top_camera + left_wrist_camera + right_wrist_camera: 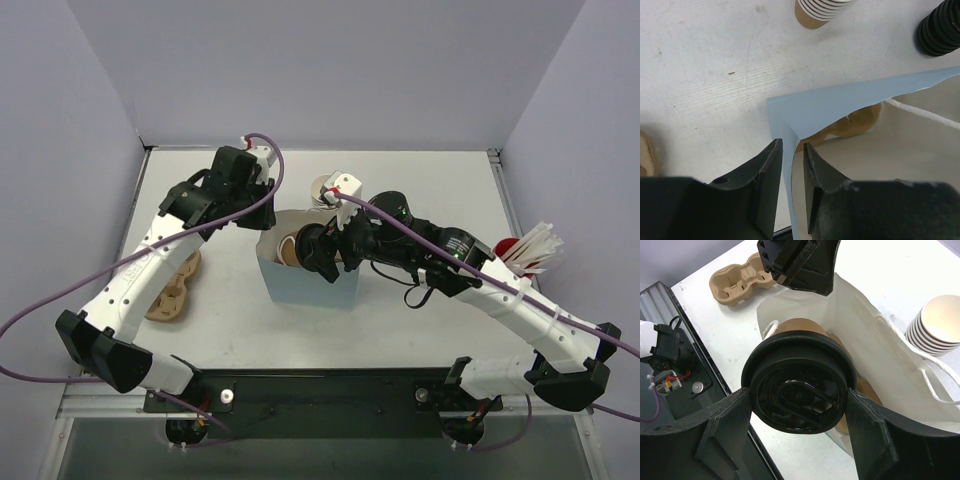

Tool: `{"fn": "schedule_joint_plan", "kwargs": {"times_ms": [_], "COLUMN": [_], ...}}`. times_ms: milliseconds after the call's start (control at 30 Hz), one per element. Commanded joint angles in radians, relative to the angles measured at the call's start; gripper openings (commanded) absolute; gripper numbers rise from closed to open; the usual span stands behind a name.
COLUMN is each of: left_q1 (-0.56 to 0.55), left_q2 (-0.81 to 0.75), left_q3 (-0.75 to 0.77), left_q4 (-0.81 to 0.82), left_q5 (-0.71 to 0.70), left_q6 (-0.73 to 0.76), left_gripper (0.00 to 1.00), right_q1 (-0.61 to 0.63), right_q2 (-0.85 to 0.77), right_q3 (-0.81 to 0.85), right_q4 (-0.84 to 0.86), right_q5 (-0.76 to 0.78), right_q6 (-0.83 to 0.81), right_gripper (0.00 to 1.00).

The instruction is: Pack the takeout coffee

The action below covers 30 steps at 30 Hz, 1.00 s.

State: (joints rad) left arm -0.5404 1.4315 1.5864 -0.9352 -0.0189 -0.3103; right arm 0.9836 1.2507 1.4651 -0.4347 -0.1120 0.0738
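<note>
The takeout coffee (799,365), a tan paper cup with a black lid, is gripped at the lid's sides by my right gripper (797,395). It hangs tilted over the mouth of the light blue paper bag (305,285), its tan body (288,250) pointing into the opening. My left gripper (792,144) straddles the bag's (840,102) far left rim. Its fingers stand slightly apart on either side of the paper wall, with a small gap showing. A tan cardboard carrier (865,390) lies inside the bag.
A stack of lidless tan cups (322,190) stands behind the bag, with a stack of black lids (940,32) beside it. Another cardboard cup carrier (175,290) lies at the left under the left arm. A red holder of white sticks (525,250) stands at the right.
</note>
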Motion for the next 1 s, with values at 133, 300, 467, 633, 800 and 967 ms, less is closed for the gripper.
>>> {"fn": "schedule_joint_plan", "kwargs": {"times_ms": [133, 300, 467, 633, 800, 967], "left_q1": [0.002, 0.002, 0.002, 0.002, 0.003, 0.003], "left_q2": [-0.002, -0.008, -0.055, -0.097, -0.114, -0.144], "left_q3": [0.073, 0.041, 0.003, -0.034, -0.072, -0.118], "left_q4": [-0.033, 0.012, 0.136, 0.240, 0.300, 0.384], "left_q5": [-0.009, 0.016, 0.079, 0.126, 0.151, 0.189], "left_q6": [0.033, 0.057, 0.102, 0.151, 0.171, 0.175], "left_gripper": [0.32, 0.04, 0.00, 0.00, 0.00, 0.00], "right_q1": [0.007, 0.009, 0.003, -0.040, -0.106, -0.138], "right_q2": [-0.022, -0.022, -0.037, -0.071, -0.109, -0.126], "right_q3": [-0.003, 0.006, 0.009, -0.003, -0.023, -0.037], "right_q4": [-0.001, -0.001, -0.010, -0.025, -0.030, -0.041], "right_q5": [0.023, 0.057, 0.176, 0.183, 0.157, 0.120], "right_q6": [-0.003, 0.001, -0.049, -0.089, -0.095, -0.108], "right_gripper": [0.43, 0.42, 0.42, 0.42, 0.42, 0.42]}}
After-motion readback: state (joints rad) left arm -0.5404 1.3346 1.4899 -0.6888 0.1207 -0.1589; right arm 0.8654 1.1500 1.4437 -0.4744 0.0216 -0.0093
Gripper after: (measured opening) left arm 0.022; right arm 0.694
